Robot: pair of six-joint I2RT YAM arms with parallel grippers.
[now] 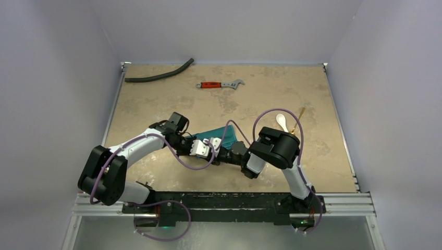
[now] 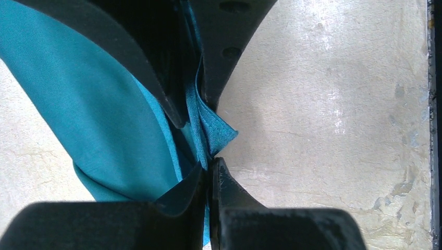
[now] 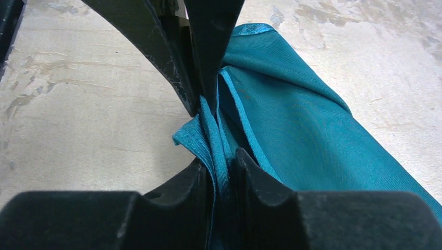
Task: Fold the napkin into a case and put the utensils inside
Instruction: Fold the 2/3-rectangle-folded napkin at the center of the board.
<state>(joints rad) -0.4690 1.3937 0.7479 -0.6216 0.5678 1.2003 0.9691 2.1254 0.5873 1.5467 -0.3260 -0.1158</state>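
Left gripper (image 2: 211,165) pinched tight on napkin (image 2: 94,104) fold; right gripper (image 3: 224,164) — jaws narrow, same fold clamped between.

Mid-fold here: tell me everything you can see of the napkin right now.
The napkin is plain teal-green cloth with a fine weave and a stitched hem. It is loosely folded into several layers and is not yet a flat case. It lies on the tan table between the arms, which hide much of it from above. One bunched corner is pinched by the left gripper and the right gripper, tip to tip.
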